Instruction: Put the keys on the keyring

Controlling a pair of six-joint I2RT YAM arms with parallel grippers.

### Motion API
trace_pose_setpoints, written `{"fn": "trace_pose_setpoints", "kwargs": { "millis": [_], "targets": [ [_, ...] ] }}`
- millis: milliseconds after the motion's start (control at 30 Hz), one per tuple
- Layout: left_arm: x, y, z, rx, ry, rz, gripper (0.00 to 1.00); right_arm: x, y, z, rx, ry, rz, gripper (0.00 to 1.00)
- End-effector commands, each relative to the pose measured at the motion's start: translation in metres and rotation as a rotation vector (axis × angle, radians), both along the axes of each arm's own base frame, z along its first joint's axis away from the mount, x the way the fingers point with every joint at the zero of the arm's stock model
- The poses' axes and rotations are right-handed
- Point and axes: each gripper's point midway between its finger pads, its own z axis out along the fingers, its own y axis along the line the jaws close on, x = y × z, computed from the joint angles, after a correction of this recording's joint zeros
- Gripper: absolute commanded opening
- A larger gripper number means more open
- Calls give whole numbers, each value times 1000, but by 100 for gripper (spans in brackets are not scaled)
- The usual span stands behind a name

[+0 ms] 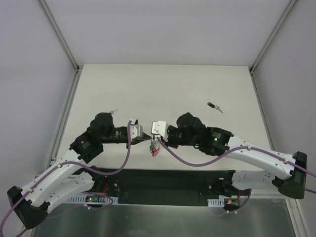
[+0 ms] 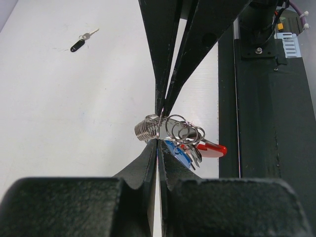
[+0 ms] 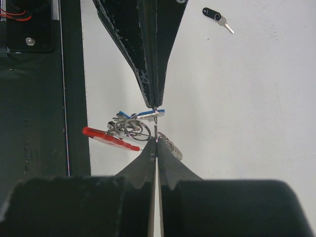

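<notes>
Where both jaws meet, keyring (image 2: 180, 132) pinched between

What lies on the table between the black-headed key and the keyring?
Nothing: the left wrist view shows only bare white table between the black-headed key and the keyring.

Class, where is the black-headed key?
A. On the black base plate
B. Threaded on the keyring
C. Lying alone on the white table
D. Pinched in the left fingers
C: the black-headed key lies alone on the white table, well away from the keyring between the arms.
</notes>
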Motion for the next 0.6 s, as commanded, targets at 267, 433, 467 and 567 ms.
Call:
{"fn": "trace_pose_setpoints", "kwargs": {
  "millis": [267,433,467,567],
  "targets": [
    [-3,-3,8,-33,-37,-22,0,0,8,19,56,2,5,1],
    [-5,-2,9,-37,-43,-29,0,4,8,19,55,-2,-18,2],
    [-5,-2,10,-39,-46,-32,0,5,8,19,55,-2,-21,2],
    [-6,-3,9,-38,-43,-35,0,6,8,23,67,-5,-29,1]
  ]
}}
